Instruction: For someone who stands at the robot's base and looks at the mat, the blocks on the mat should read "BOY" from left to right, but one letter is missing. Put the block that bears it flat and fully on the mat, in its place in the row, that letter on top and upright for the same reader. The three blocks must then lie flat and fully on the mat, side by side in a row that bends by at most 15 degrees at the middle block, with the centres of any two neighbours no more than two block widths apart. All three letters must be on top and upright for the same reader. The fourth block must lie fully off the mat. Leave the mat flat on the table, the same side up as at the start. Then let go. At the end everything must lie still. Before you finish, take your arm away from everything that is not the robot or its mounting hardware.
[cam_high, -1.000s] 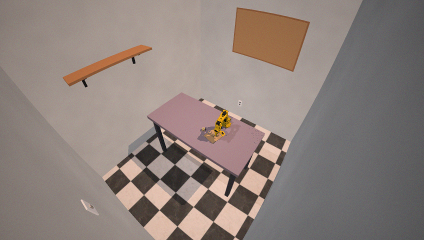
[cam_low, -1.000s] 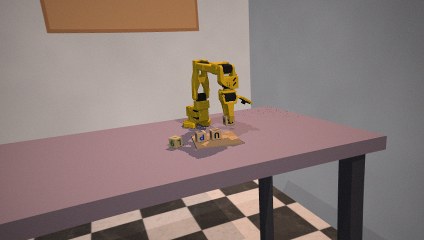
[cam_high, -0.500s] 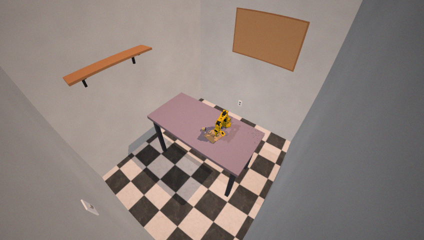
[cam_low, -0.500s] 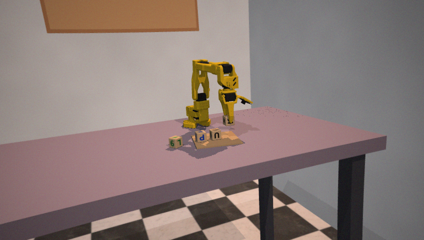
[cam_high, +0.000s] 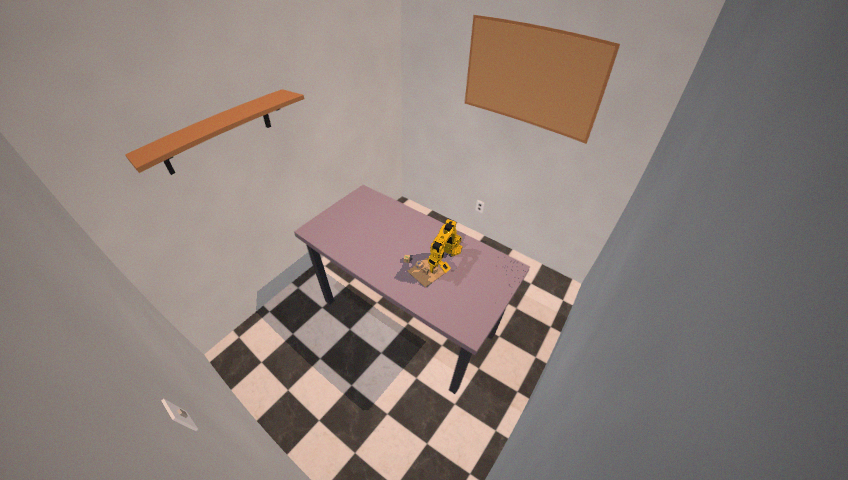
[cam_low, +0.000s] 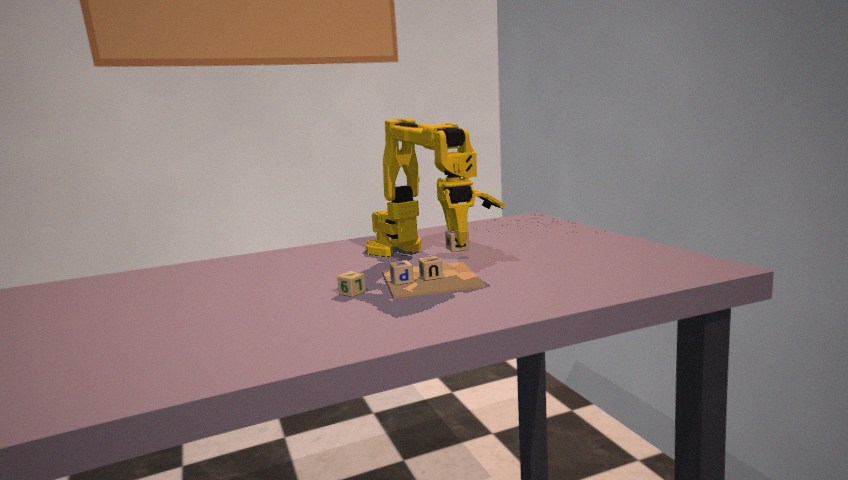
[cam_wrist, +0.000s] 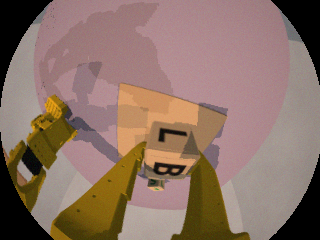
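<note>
My gripper (cam_low: 457, 240) is shut on a tan letter block (cam_low: 457, 240), just behind the mat's far right corner and low over the table. In the wrist view this block (cam_wrist: 166, 155) sits between my fingers and shows a black "L" on one face and a black "B" on another. The tan patchwork mat (cam_low: 436, 280) lies in front of the arm. Two blocks stand side by side on its left part: one (cam_low: 402, 272) with a blue letter on its front face, and one (cam_low: 429, 267) with a dark "U"-like letter. Their top letters are too small to read.
A fourth block (cam_low: 351, 283) with green marks lies on the purple table left of the mat, off it. The yellow arm's base (cam_low: 393, 231) stands behind the mat. The table's edge runs to the right.
</note>
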